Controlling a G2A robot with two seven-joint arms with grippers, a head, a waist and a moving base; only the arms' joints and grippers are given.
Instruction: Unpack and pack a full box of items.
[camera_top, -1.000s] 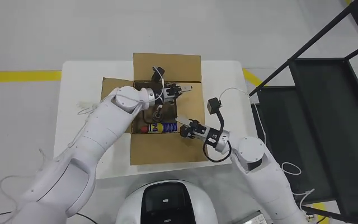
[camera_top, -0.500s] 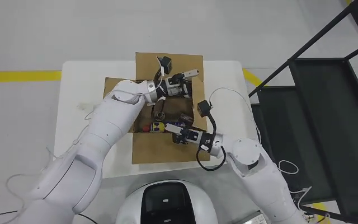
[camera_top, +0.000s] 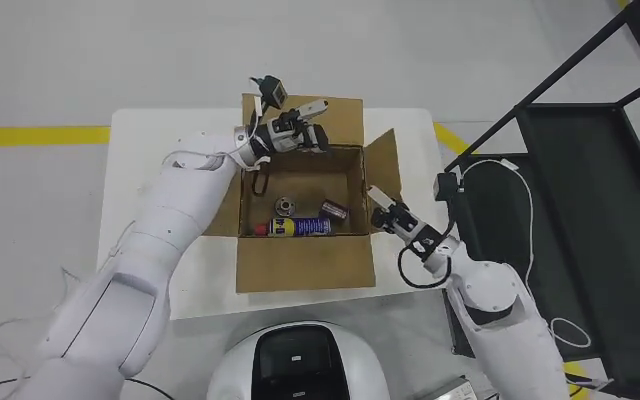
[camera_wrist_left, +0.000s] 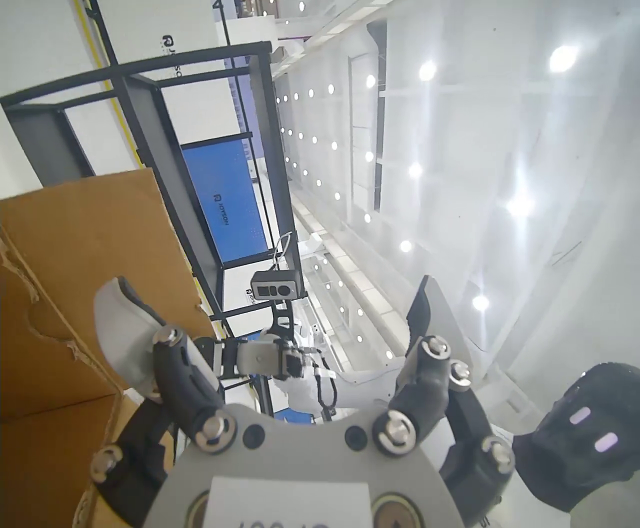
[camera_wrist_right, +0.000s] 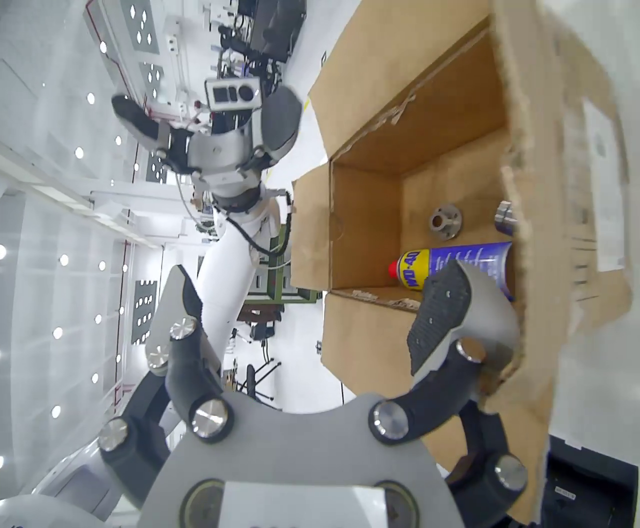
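Sitting open on the white tabletop (camera_top: 150, 150), the cardboard box (camera_top: 300, 268) has its flaps spread and holds a blue-and-yellow spray can (camera_top: 297, 227) lying on its side by the near wall, with a metal flange (camera_top: 285, 206) and a small dark cylinder (camera_top: 334, 210) just beyond it. The left end effector (camera_top: 314, 126) hovers at the far flap, its fingers spread wide with nothing between them. The right end effector (camera_top: 381, 207) sits just beside the raised right-hand flap, likewise wide and empty.
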